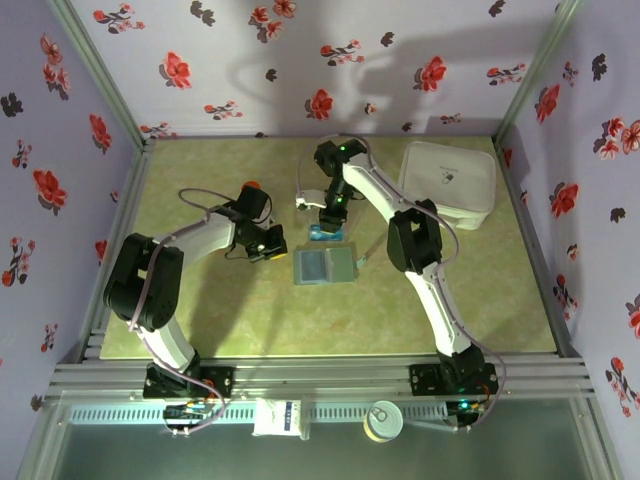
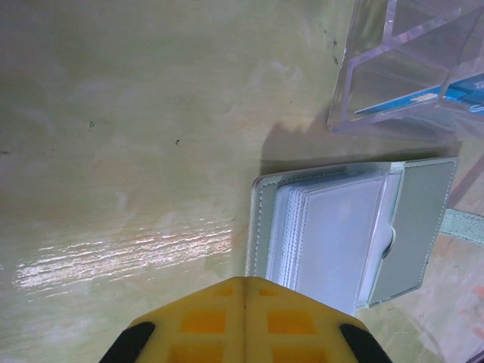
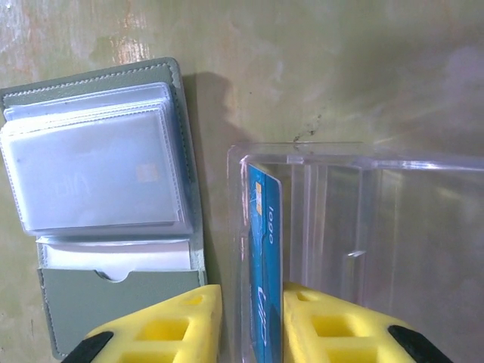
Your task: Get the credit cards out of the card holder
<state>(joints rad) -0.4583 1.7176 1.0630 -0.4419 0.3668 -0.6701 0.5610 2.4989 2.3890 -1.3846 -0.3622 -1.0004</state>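
Right end effector (image 3: 252, 295), fingers slightly spread round the blue credit card (image 3: 265, 249) standing in the clear box (image 3: 363, 227), could snag card or box wall on lifting & shove box into the open card holder (image 3: 98, 197) just beside it on tabletop (image 3: 340, 68), w/ left end effector (image 2: 243, 283) pressed shut nearby.
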